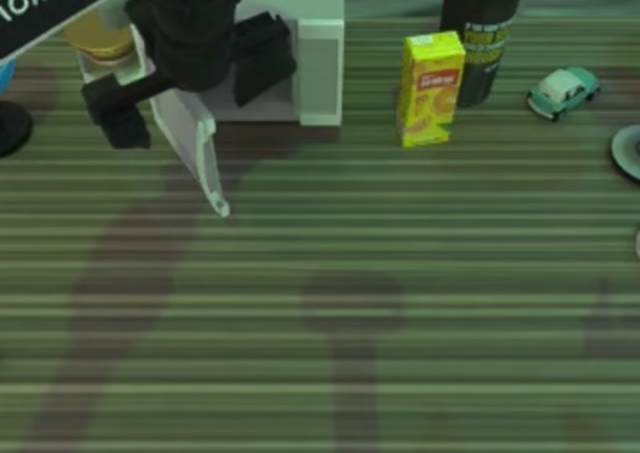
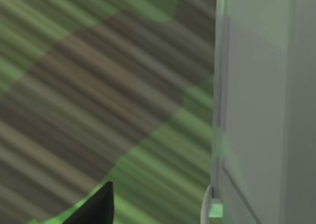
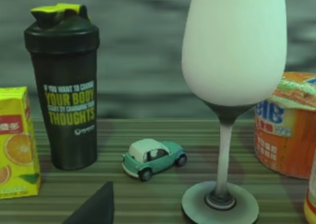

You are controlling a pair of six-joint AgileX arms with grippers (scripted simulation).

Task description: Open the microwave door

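Left gripper (image 1: 120, 113) at door (image 1: 195, 148), door swung partly out; fingers' state unclear; arm may slip off, door stalls half-open

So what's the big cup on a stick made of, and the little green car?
The wine glass looks like frosted or milky glass: smooth pale bowl, thin stem, round foot. It could be plastic. The toy car looks like painted metal or hard plastic: glossy teal body, white roof, dark wheels. It is a rendered scene, so these are guesses from looks.
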